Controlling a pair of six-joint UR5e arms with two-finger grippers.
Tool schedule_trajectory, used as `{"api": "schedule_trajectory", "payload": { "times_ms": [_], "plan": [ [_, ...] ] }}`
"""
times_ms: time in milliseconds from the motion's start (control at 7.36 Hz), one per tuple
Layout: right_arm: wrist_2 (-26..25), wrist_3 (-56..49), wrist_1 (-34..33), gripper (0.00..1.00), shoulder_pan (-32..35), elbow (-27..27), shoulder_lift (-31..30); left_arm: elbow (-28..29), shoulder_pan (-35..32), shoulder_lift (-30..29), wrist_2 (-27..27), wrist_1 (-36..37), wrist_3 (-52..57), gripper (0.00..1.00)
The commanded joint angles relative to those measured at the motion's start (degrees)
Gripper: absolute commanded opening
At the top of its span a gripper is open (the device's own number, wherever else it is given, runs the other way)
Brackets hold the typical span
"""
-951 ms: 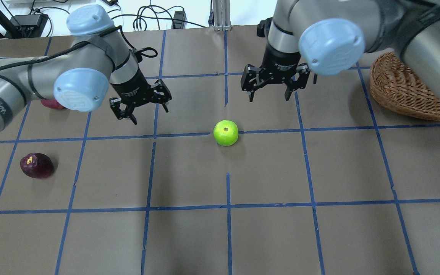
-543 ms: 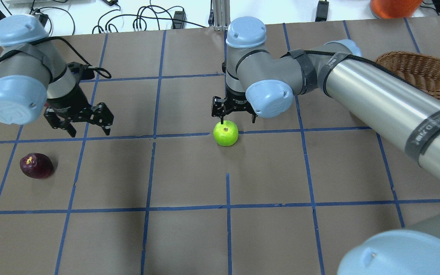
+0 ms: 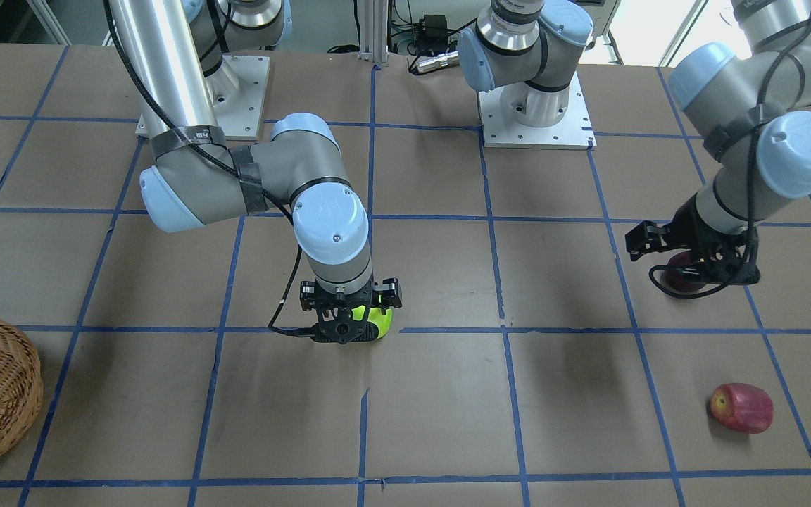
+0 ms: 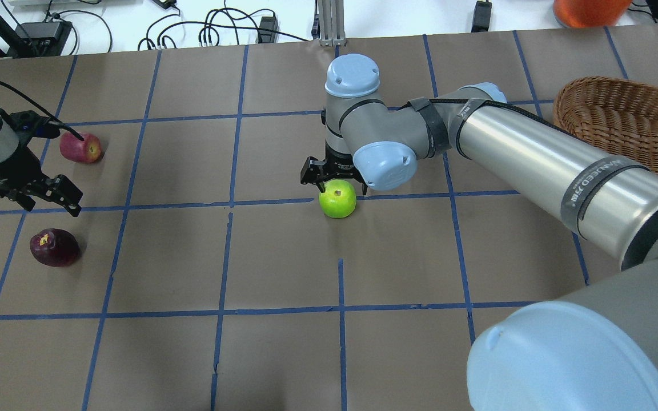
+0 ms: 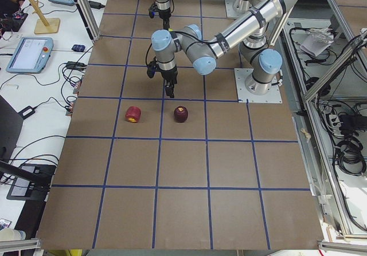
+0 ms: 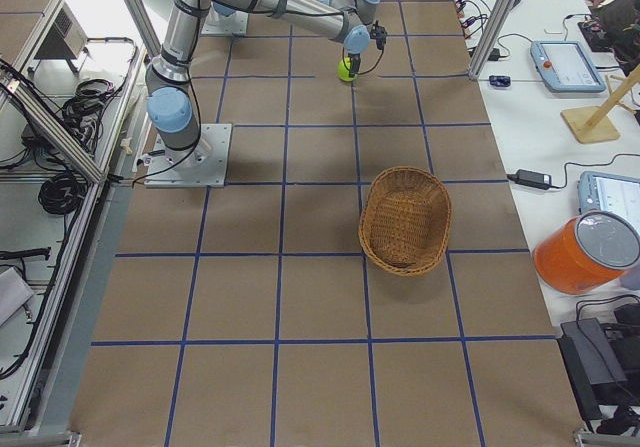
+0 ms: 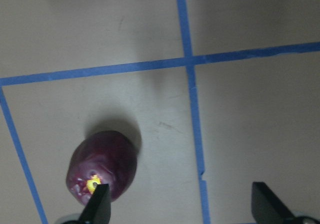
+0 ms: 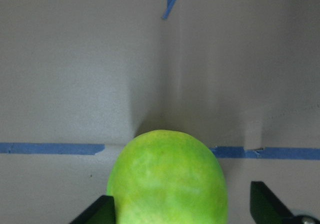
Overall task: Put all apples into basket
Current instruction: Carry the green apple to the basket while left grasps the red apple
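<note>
The lime green apple (image 4: 337,200) sits on the table's middle. My right gripper (image 4: 334,184) is open and lowered over it. In the right wrist view the apple (image 8: 167,179) lies between the two fingertips with a gap only on the right side. My left gripper (image 4: 49,200) is open and hovers close to the dark maroon apple (image 4: 55,247). In the left wrist view the maroon apple (image 7: 102,166) lies by one fingertip, off to the side of the gap. The wicker basket (image 4: 620,123) stands empty at the far right.
The table is brown paper with a grid of blue tape. My right arm's long forearm (image 4: 534,165) stretches across the right half, between the green apple and the basket. Cables and an orange container (image 4: 589,8) lie beyond the far edge.
My right gripper has come down from beside the green apple to straddle it. My left arm has swung left toward the maroon apple, uncovering the red apple.
</note>
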Motion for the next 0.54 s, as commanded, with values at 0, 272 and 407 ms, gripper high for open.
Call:
{"api": "schedule_trajectory", "payload": {
  "times_ms": [0,272,407],
  "plan": [
    [0.75,0.84,-0.66,1.00,0.77,0.09,1.38,-3.60,4.19,-1.35,0.19,4.78,7.43,1.00],
    [0.75,0.93,-0.66,1.00,0.95,0.35,1.65,-5.72,7.90,-3.37,-0.07,7.79,7.73,1.00],
    [0.57,0.24,-0.75,1.00,0.86,0.18,2.09,-6.34,7.99,-3.99,0.02,8.06,7.73,1.00]
  ]
}}
